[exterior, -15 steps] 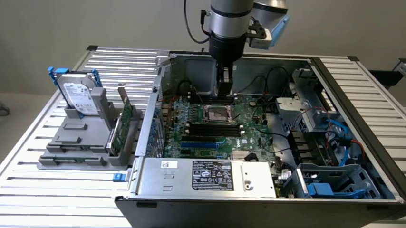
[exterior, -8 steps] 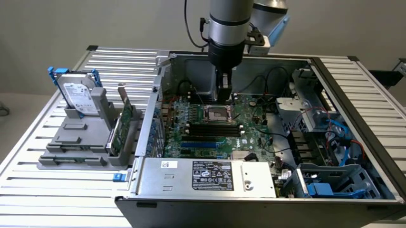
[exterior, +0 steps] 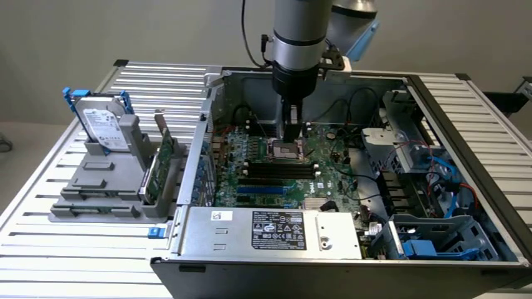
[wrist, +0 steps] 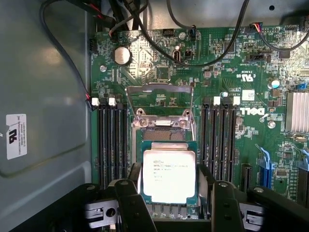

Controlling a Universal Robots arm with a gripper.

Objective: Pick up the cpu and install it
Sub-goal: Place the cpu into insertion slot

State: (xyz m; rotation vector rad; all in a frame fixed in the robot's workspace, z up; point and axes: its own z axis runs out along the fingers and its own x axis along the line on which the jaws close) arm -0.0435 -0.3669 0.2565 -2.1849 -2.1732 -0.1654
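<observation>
Here we see the gripper (exterior: 288, 138) reaching straight down into the computer case (exterior: 399, 78) at the centre of the exterior view, its tip just above the motherboard (exterior: 275, 177). In the wrist view the cpu (wrist: 169, 175) sits between the two dark fingers (wrist: 135, 179), which we judge to be clamped on its opposite edges. The chip hangs squarely over the socket frame (wrist: 163, 123), its edges parallel to the frame and to the memory slots (wrist: 113, 145), with a strip of socket peeking out on the side of the raised load plate (wrist: 159, 92).
</observation>
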